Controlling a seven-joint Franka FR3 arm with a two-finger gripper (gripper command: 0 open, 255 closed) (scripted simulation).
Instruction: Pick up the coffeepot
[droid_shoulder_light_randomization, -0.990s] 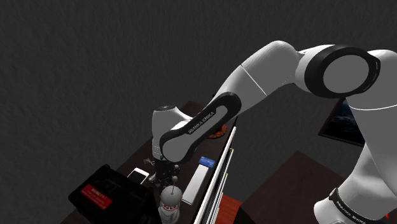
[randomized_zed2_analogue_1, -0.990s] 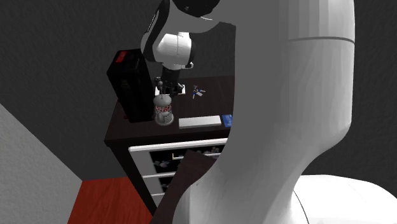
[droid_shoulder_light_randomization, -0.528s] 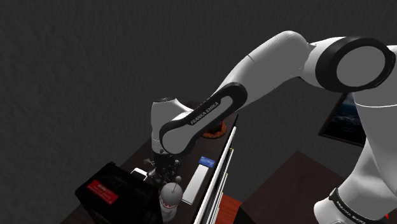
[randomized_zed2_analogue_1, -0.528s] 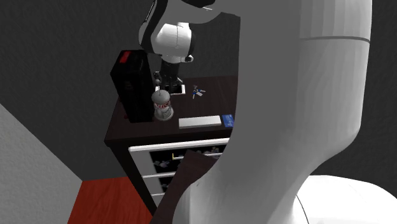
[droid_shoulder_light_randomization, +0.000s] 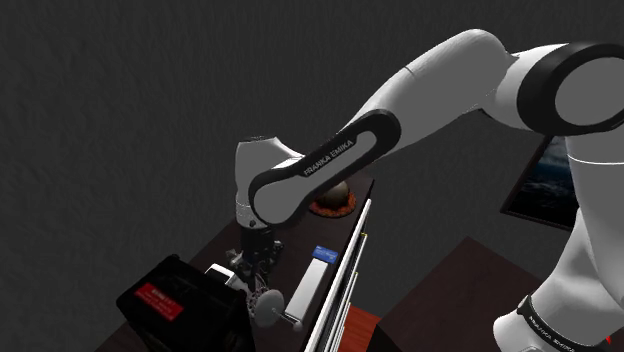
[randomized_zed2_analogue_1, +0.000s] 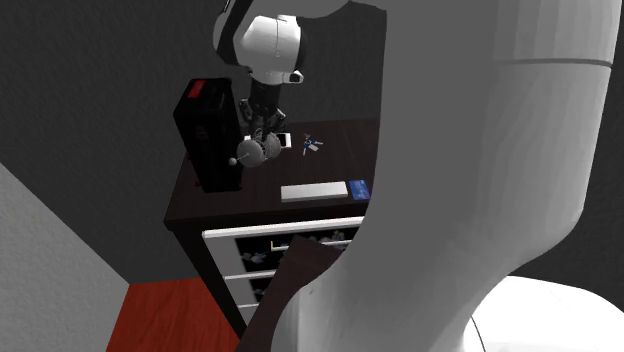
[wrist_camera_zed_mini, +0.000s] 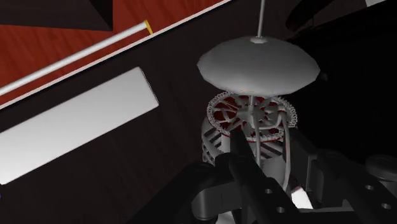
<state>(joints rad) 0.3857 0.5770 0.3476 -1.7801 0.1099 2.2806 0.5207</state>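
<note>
Currently the gripper (wrist_camera_zed_mini: 270, 167) is clasping the coffeepot (randomized_zed2_analogue_1: 252, 150). The two black fingers (wrist_camera_zed_mini: 243, 167) are standing a pot's width apart, pressing on opposite sides of its lower body and holding nothing else. The pot is hanging beneath the hand above the dark dresser top (randomized_zed2_analogue_1: 215, 205). It is just beside the black box (randomized_zed2_analogue_1: 205, 135) with the red label and well apart from the white slab (randomized_zed2_analogue_1: 313, 192) lying near the front edge. It is appearing to be clear of the surface, though the gap beneath it is not plainly showing from either exterior camera.

Key relation: the pot is not sitting upright in the grip. Its long axis is tipped over sideways, across the hand, with the domed grey lid (wrist_camera_zed_mini: 257, 62) and thin plunger rod (wrist_camera_zed_mini: 261, 19) pointing toward the front. In the second exterior view the lid is facing down and toward that view's left, toward the box. The bulk of the pot is therefore lying to one side of the fingertips rather than between them.

Judgement: the grasp is made and the task is reading as nearly complete. Any coming move is calling for a straight, slow rise — the tilted load is inviting slip or rotation between the pads, and a sideways drift is risking the lid striking the box.
</note>
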